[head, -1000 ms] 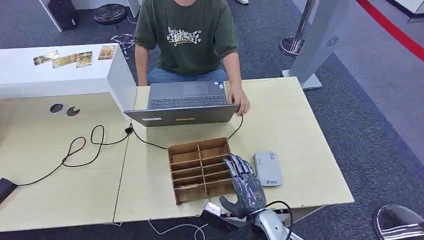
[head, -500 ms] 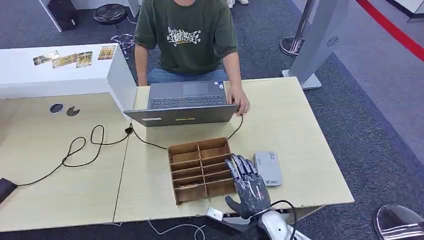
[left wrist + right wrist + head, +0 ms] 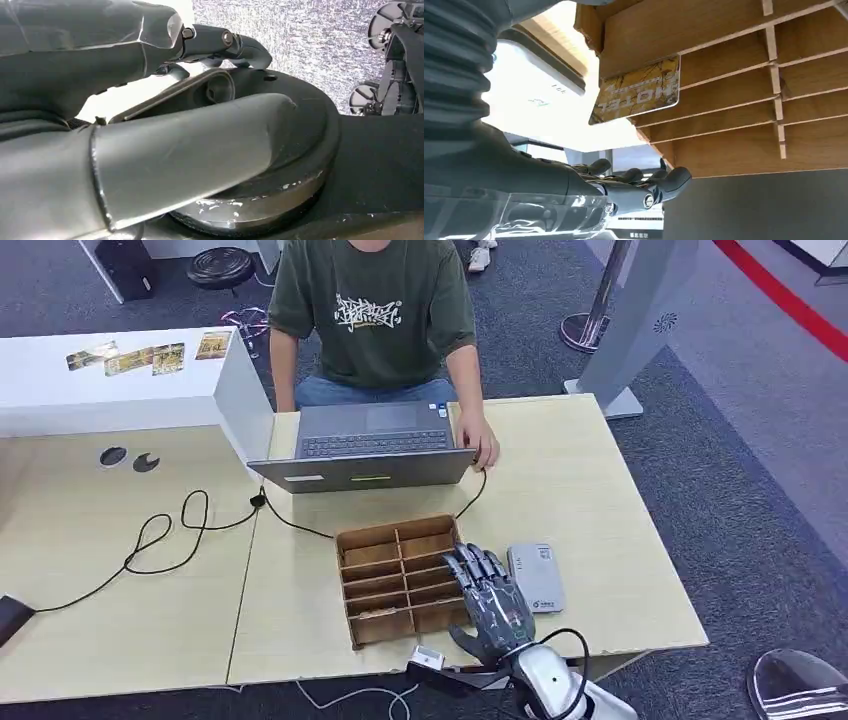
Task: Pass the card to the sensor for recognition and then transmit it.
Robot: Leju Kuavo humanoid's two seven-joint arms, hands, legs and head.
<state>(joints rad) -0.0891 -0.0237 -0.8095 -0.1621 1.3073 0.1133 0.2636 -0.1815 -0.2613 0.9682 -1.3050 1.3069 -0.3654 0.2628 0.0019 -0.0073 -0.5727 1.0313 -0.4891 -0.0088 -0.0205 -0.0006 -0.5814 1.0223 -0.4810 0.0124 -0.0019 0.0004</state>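
I see right hand (image 3: 492, 605) over the counter (image 3: 600, 500), between tray (image 3: 400, 578) and sensor (image 3: 535, 577), fingers (image 3: 659, 186) spread, holding nothing. Card (image 3: 636, 93) stands in a right-side tray slot. Left hand (image 3: 150, 125): can't tell finger state.

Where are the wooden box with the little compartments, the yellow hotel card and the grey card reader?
wooden box (image 3: 401, 580): head view, on the central dividers.
hotel card (image 3: 636, 92): right wrist view, middle of its printed face.
card reader (image 3: 535, 578): head view, centre of its flat top.
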